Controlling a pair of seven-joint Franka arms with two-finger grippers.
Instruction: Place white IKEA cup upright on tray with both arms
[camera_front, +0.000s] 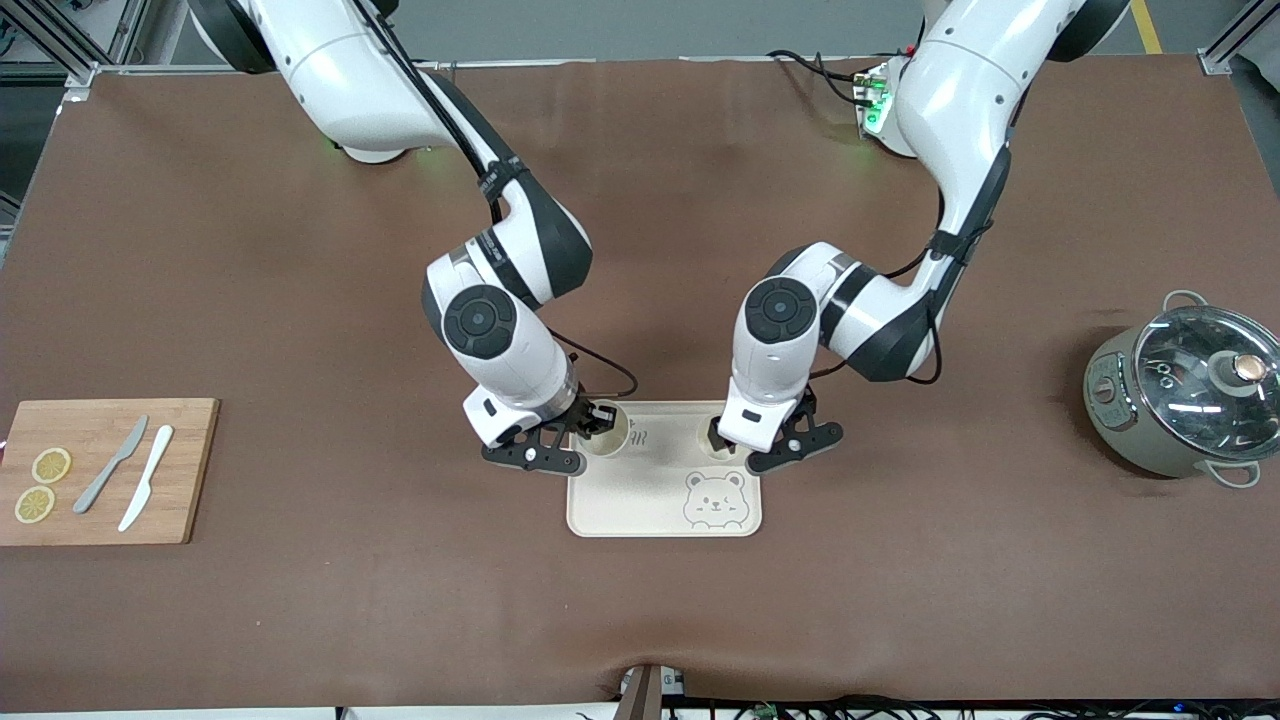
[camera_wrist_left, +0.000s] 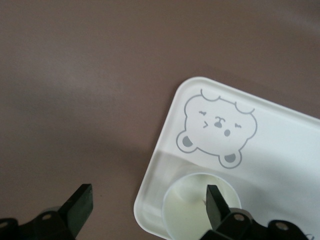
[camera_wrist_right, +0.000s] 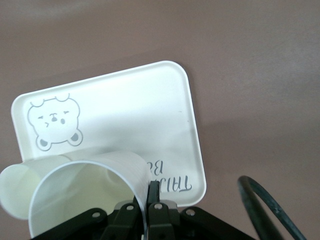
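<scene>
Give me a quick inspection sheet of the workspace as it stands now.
Surface: brown table, flat.
Job's things: cream tray, nearest the front camera at mid-table; one white cup upright on it, a second cup in the right gripper.
Clutter: cutting board with two knives and lemon slices; lidded pot.
Grippers: right shut on the cup's wall; left gripper open, straddling the standing cup's rim.
Cables: black cable on the right arm.
Surroundings: metal frame and grey floor beyond the table.
</scene>
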